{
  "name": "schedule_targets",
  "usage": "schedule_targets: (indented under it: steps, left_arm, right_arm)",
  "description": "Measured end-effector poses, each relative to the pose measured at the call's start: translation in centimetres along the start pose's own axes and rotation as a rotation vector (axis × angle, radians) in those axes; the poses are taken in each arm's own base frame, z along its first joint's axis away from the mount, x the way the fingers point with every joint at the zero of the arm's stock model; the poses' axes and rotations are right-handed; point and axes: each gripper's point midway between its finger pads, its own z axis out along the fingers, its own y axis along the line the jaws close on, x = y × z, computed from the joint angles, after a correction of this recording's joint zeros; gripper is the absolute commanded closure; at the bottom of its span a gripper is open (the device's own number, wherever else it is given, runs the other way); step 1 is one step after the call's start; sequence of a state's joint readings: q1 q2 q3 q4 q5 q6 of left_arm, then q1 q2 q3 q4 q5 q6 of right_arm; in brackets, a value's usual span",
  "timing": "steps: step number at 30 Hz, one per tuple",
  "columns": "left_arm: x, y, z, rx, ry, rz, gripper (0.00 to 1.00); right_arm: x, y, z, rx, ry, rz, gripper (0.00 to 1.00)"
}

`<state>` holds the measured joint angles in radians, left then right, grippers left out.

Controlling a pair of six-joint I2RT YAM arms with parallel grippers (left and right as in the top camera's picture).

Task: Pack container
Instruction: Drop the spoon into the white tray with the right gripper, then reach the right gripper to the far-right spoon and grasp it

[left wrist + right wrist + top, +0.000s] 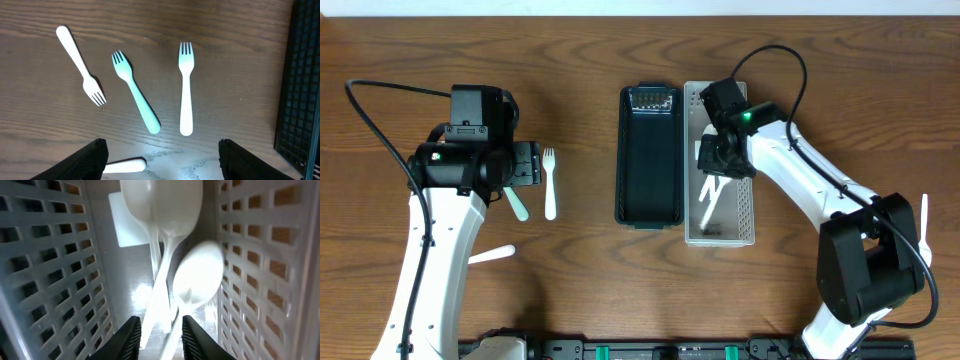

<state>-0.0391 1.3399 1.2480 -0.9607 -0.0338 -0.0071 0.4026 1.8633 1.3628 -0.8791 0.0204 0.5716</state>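
The white slotted basket (745, 215) stands right of the black container (648, 160). My right gripper (717, 160) is down inside the basket, its jaws (160, 322) a little apart and open. Three white spoons (165, 210) lie on the basket floor; one spoon bowl (197, 277) is blurred, and its handle runs loose between the fingers. My left gripper (527, 165) hovers open (162, 160) above the table over a teal fork (136, 97) and two white forks (186, 90), touching none of them.
A white handle (125, 165) rests beside the left finger. One more white utensil (924, 215) lies by the right arm's base. The black container's mesh wall (300, 85) borders the forks.
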Motion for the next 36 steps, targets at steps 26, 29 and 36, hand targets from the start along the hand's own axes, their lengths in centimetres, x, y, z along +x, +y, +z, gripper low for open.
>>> schedule_targets:
  steps: [26,29,36]
  left_arm:
    - [-0.1,0.0,0.0,0.0,-0.003,0.0,0.26]
    - [-0.1,0.0,0.0,0.0,-0.004,0.0,0.26]
    - [-0.1,0.0,0.0,0.0,-0.003,0.0,0.26]
  right_arm:
    - [-0.7,-34.2,-17.4,0.375,-0.164,0.499,0.03]
    - [1.2,-36.3,-13.8,0.386,-0.111,0.493,0.02]
    - [3.5,-38.6,-7.9,0.365,-0.09,0.466,0.02]
